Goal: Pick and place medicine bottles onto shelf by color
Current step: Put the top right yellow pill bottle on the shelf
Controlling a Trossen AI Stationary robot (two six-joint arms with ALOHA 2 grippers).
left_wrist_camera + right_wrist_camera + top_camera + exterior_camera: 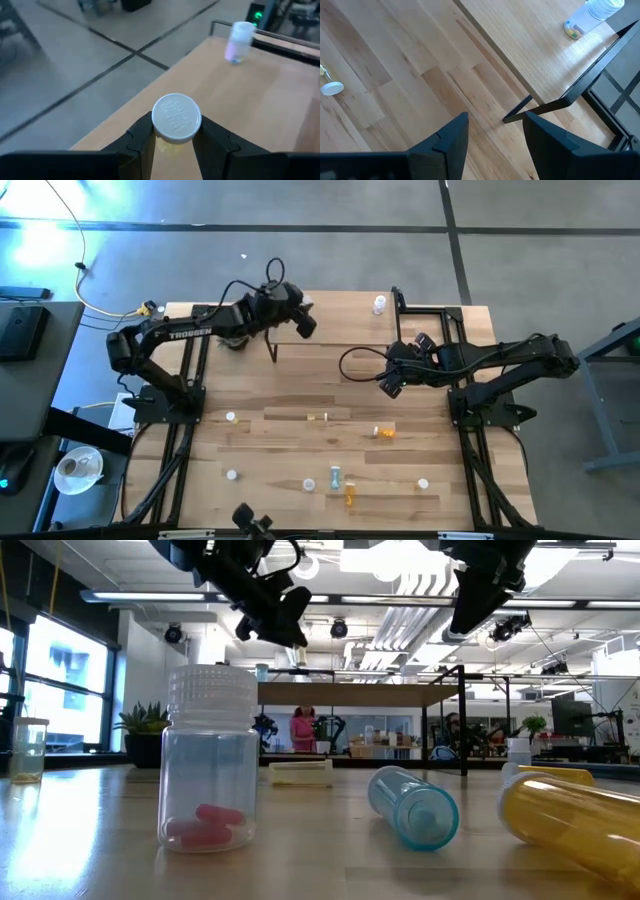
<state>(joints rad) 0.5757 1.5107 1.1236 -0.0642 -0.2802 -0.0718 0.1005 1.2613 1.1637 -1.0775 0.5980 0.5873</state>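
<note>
pale shelf (pixel 340 320) plank, upper centre: my left gripper (pixel 172 142) clenches a white-capped yellowish bottle (pixel 176 120) over its left end; next, lower and release. right gripper (pixel 492 132) waits, parted.

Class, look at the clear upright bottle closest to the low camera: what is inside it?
Inside the clear bottle lie pink capsules on its floor, two or so; overlap hides an exact count. The rest looks empty. Its ribbed white cap hides the neck's inside.
</note>
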